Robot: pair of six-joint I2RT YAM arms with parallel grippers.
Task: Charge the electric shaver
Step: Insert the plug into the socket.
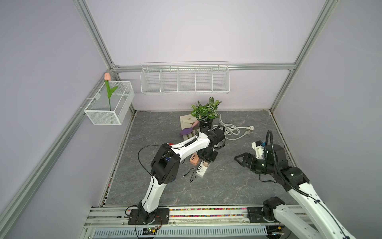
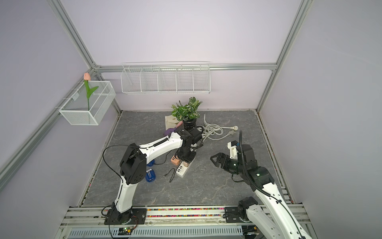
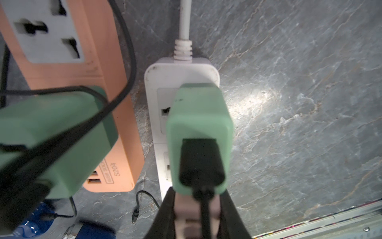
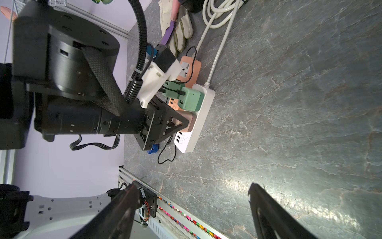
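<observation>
Surface: grey marbled tabletop (image 1: pixel 227 186) between lilac walls, seen in both top views.
Left arm: my left gripper (image 3: pixel 197 207) pinches the pink adapter (image 4: pixel 191 122), which sits on the white power strip (image 4: pixel 203 115).
Right arm: my right gripper (image 1: pixel 240 159) hangs empty with its fingers spread, well right of the strip.
Shaver: the blue shaver (image 2: pixel 151 175) lies left of the strip, beside my left elbow and apart from the fingers.
Cable: its loose plug (image 1: pixel 184 175) lies between shaver and strip.
Judgement: the left arm is nearer, and the reach goes left and nearward.

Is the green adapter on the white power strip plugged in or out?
In: the green adapter sits flush on the white power strip.
</observation>
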